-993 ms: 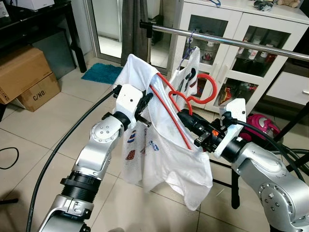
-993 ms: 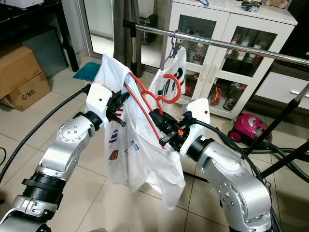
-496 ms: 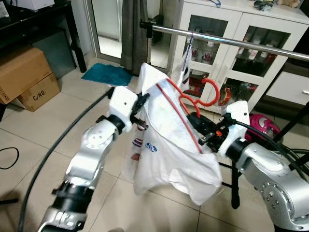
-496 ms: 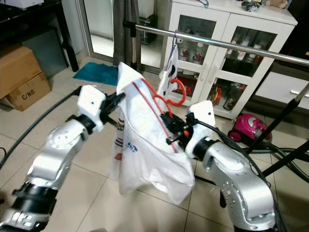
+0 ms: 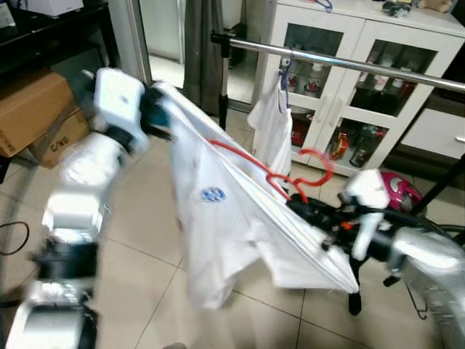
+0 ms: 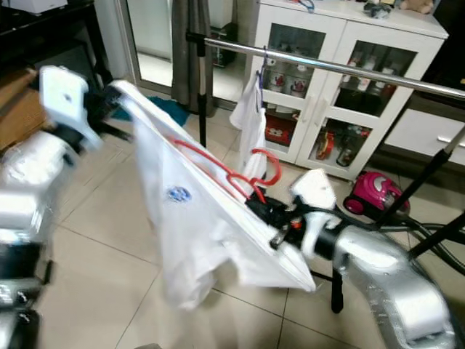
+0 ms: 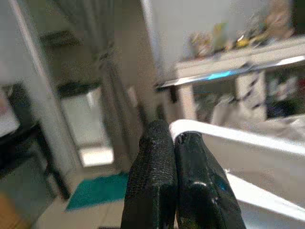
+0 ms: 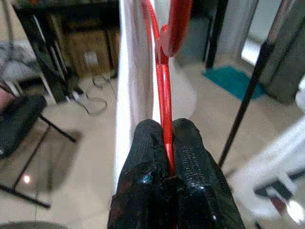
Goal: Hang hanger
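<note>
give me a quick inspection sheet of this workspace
surface: tiled floor, no table in use
job's things: red hanger inside a white shirt, stretched between both grippers, hook not yet on the metal rail; another white garment already hangs from the rail
clutter: cardboard boxes, teal mat, pink vacuum cleaner
grippers: left gripper shut on the shirt's edge, raised high; right gripper shut on the red hanger's wire
cables: black cable on the floor, hoses beside the vacuum
surroundings: white glass-door cabinet behind the rail, dark curtain, black shelf
</note>
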You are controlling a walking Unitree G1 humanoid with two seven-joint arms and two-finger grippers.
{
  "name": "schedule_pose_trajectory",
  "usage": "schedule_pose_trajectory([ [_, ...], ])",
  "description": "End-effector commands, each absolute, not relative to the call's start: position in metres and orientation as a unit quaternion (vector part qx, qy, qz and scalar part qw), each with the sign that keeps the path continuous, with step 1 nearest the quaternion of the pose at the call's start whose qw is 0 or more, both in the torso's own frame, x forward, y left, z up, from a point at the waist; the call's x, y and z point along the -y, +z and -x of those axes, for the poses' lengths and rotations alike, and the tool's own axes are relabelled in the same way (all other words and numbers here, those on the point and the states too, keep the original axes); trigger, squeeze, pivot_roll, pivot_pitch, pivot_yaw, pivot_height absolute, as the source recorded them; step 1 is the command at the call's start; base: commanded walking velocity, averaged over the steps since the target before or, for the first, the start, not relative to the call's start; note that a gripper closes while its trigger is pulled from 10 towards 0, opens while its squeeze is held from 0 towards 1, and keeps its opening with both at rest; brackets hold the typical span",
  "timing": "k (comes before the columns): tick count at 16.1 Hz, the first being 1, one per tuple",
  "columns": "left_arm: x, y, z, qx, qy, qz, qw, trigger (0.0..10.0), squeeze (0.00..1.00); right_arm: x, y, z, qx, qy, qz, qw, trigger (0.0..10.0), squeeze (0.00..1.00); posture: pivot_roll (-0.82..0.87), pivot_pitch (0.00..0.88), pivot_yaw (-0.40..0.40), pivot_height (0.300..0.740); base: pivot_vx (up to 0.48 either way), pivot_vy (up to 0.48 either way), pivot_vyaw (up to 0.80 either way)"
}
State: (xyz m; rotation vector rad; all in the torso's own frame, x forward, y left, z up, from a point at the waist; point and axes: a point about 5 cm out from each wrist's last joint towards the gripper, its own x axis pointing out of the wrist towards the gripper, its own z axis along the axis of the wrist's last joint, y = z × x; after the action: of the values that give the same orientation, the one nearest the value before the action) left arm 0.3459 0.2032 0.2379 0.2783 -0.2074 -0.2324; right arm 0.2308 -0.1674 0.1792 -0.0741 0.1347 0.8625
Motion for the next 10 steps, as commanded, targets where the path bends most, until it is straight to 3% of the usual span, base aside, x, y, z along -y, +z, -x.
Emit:
schedule_pose_trajectory([
  [1, -0.222, 0.236, -0.355, 0.084, -0.069, -0.138, 0.984, 0.0, 0.00, 0.179, 0.188, -0.226, -0.051, 0.428, 0.010, 0.902, 0.0, 0.00, 0.02, 0.000, -0.023, 0.740, 0.000, 0.000, 0.00],
  [3, -0.228, 0.228, -0.361, 0.063, -0.061, -0.130, 0.988, 0.0, 0.00, 0.185, 0.195, -0.222, -0.030, 0.436, -0.025, 0.899, 0.0, 0.00, 0.01, 0.000, -0.017, 0.740, 0.000, 0.000, 0.00],
  [7, -0.203, 0.200, -0.362, 0.024, -0.120, -0.077, 0.989, 0.0, 0.00, 0.185, 0.203, -0.228, 0.016, 0.392, -0.098, 0.915, 0.0, 0.00, 0.01, 0.000, 0.001, 0.740, 0.000, 0.000, 0.00],
  [10, -0.111, 0.180, -0.327, 0.022, -0.336, -0.030, 0.941, 0.0, 0.00, 0.174, 0.198, -0.252, 0.051, 0.268, -0.209, 0.939, 0.0, 0.00, 0.01, 0.000, 0.005, 0.740, 0.000, 0.000, 0.00],
])
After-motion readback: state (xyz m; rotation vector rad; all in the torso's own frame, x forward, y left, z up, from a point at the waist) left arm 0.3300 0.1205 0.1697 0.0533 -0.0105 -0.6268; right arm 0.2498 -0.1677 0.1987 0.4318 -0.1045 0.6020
